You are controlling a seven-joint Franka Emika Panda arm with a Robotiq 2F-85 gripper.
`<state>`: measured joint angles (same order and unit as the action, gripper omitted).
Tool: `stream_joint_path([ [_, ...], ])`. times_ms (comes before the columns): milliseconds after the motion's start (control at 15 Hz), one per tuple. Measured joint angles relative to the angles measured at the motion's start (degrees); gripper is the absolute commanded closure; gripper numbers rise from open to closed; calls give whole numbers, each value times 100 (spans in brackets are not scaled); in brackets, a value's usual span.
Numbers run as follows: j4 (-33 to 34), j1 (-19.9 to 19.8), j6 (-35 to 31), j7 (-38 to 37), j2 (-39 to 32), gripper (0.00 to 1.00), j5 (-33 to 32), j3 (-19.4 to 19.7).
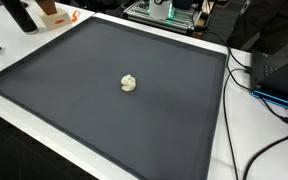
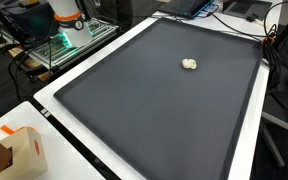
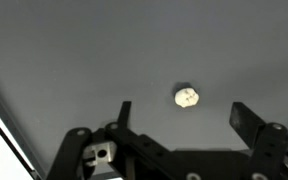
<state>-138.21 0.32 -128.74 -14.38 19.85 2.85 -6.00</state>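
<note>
one small white lump [image 1: 129, 83] lies alone near the middle of the dark mat [image 1: 54, 70] that covers most of a white table [image 1: 220, 120], well apart from the mat's edges in both exterior views. in the wrist view we see the gripper [image 3: 179, 107] hanging above the mat with its two fingers [image 3: 124, 112] spread wide and nothing held, the lump [image 3: 187, 97] showing almost centred in the gap between them, below and clear of both. we make out no long axis on it, for it looks roughly round.
</note>
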Motion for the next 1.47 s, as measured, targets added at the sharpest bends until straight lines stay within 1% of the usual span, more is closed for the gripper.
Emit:
stream_joint_path([
  [133,420,19,-287,132,-592,0,216,59],
  [267,879,62,-403,240,-1193,0,516,79],
  [533,1802,166,-433,461,-2327,0,1083,78],
  [800,2503,170,-499,520,-3292,0,1667,83],
  [933,2713,150,-500,341,-3686,0,1803,109],
  [1133,2845,122,-502,8,-4165,0,1973,180],
  [1267,2859,120,-558,-280,-4399,0,2005,254],
  [1467,2859,126,-814,-816,-4639,0,2011,366],
])
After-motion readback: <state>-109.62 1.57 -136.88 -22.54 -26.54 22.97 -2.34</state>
